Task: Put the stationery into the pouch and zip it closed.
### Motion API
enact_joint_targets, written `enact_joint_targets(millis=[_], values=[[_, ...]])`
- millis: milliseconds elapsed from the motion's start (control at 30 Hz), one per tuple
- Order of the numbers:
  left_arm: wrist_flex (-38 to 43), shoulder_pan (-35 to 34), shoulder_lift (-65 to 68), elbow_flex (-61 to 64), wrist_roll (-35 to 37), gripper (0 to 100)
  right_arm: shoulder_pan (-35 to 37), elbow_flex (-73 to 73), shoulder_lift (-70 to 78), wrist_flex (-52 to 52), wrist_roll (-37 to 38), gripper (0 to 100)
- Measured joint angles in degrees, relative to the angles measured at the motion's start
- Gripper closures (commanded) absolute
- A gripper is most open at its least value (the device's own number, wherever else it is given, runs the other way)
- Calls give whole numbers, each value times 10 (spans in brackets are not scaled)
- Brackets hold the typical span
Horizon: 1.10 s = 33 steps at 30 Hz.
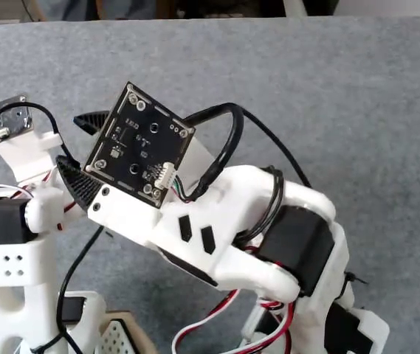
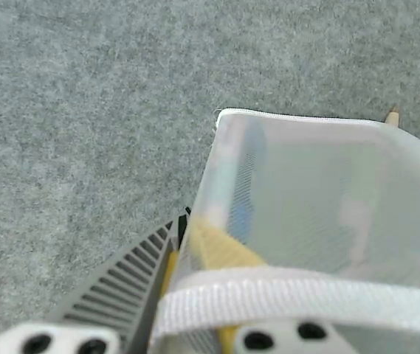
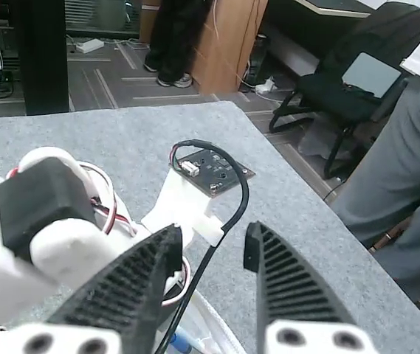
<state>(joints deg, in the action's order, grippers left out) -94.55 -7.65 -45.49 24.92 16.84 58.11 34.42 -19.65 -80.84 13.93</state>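
The left pincer (image 2: 187, 247) is closed on the mouth end of the pouch (image 2: 313, 199). Its ribbed finger (image 2: 121, 291) presses against the pouch's side, and the white zip band (image 2: 305, 295) lies across just in front of it. The see-through pouch stretches away from that pincer over the grey bench (image 2: 84, 110). Inside I can make out a blue item (image 2: 241, 210); the yellow close to the grip is the pincer's own finger. A pencil (image 2: 393, 116) shows its tip at the corner farthest from the pincer; whether that tip is inside or poking out I cannot tell. The right pincer (image 3: 212, 234) is partly open and holds nothing. It is raised above the bench and points toward the other arm's camera board (image 3: 213, 168), with a bit of the pouch just beneath it.

To my eye the filling is about done and zipping is the step in hand. The next move calls for the empty pincer to drop to the zip band and find the slider, which I cannot pick out. It would then draw the slider along while the left one holds the pouch taut.
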Motion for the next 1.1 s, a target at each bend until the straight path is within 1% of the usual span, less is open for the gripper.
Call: enact_joint_targets(millis=[100,267,400,467,700,867,1100], values=[[0,0,0,0,0,972,-44,-9,-19,-3,2,850],[0,0,0,0,0,972,-154,-36,-66,-25,2,850],[0,0,0,0,0,972,-251,-102,-108,-26,2,848],[0,0,0,0,0,972,-280,-148,-132,-26,1,848],[0,0,0,0,0,972,-295,-352,-200,-21,2,847],[0,0,0,0,0,972,-295,-488,-202,51,0,850],[0,0,0,0,0,972,-295,-596,-202,149,0,850]])
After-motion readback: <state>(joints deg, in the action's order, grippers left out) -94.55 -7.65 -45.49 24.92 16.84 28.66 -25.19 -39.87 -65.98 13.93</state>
